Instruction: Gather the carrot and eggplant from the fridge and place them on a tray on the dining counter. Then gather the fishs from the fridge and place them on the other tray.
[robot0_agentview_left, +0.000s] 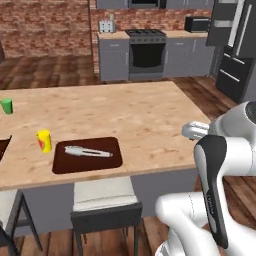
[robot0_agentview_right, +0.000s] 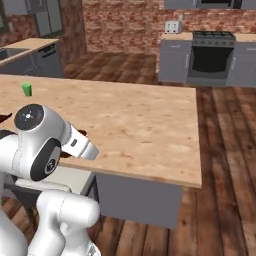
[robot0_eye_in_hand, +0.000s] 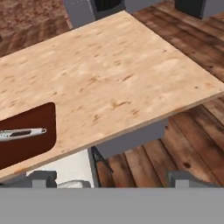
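Tool (robot0_eye_in_hand: 109, 178) jaws wide apart, empty, angled down twd dining counter (robot0_eye_in_hand: 113, 74) edge.

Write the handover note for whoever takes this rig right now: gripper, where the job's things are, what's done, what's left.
Gripper: open, holding nothing, out past the near edge of the dining counter.
Tray: on the counter's near edge, above a stool, with a pair of metal tongs lying on it.
Other tray: just a corner shows at the left edge; its contents are out of view.
Fridge: far right across the room; door state unclear.
Done: no fish seen on a tray yet.
Left: check the carrot and eggplant, and the fish.
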